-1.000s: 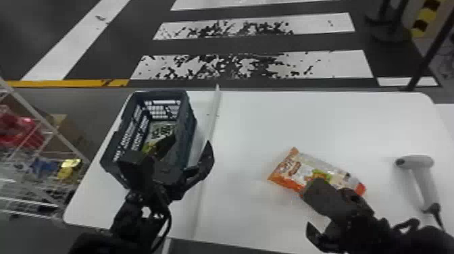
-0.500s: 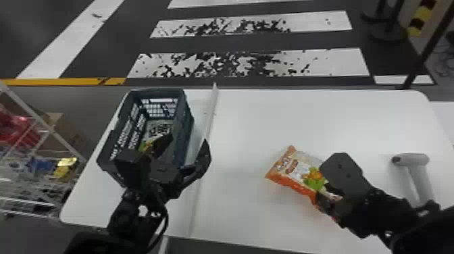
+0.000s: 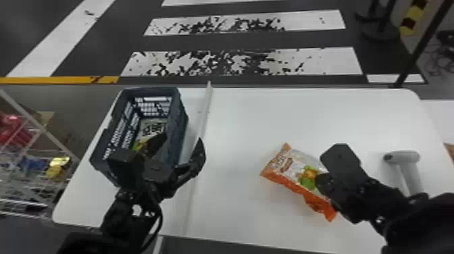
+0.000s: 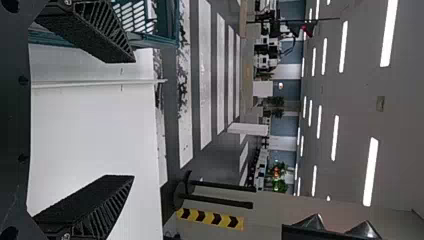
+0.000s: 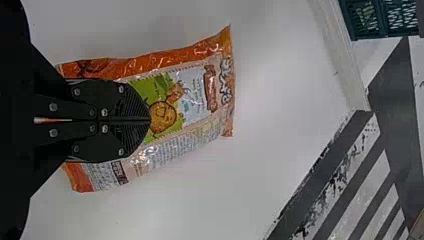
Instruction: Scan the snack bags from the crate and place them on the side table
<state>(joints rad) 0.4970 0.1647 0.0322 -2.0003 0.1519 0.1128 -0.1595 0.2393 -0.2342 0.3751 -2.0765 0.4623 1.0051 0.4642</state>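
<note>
Snack bag [image 5: 187, 95]: now turned a little on the counter [image 3: 246, 125], near end swung toward the robot over the last second. Right claw [image 5: 150, 120] parted at first, then moved in over the bag, now closed narrow on the near half. Reading: bag apparently pinched by its wrapper, pick-up stage just begun, scan and placement still to do. Depth of grip uncertain; cannot tell whether lifted or only pressed down.

Position, near to far from the right claw. Directly beneath and around the tips: near part of the bag, partly covered. Just ahead and toward the left: printed face and far crimped end, uncovered, broad side up. To the right, near: scanner [image 3: 402, 157], handle partly behind the arm. Well to the left: raised divider strip [image 3: 201, 128]. Beyond, on the left side: left claw [image 4: 134, 119], wide and empty, beside and above the crate [image 3: 152, 90]. Inside the crate: pale bag with dark print [image 3: 152, 128], for later.

Far right, past the scanner: second white surface [image 3: 444, 115], probably the side table.

Next: check for slip, raise gently, bring to the scanner with the code exposed. Risk: thin hold on slick wrapper, possible twist or drop during lift.
</note>
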